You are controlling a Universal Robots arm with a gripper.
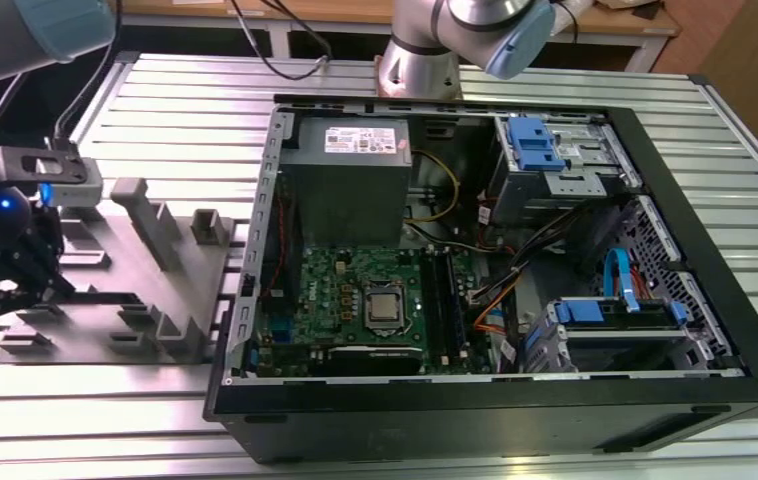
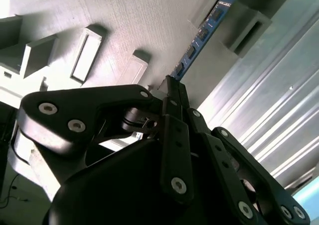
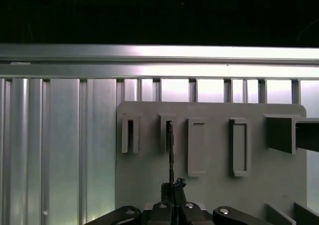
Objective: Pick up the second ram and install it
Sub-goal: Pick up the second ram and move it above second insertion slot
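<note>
The second ram is a thin blue board with dark chips. It runs from my fingertips toward a grey holder block. In the first wrist view the ram shows edge-on as a thin dark line, its far end at a narrow slot of the grey fixture plate. My gripper is shut on the ram's near end. In the exterior view the gripper hangs over the grey fixture at the exterior view's left, outside the computer case. I cannot tell whether the ram still sits in the slot.
The open black computer case lies on the ribbed metal table. Inside are a green motherboard with black memory slots, a grey power supply, cables and blue drive brackets. Upright grey holders stand on the fixture.
</note>
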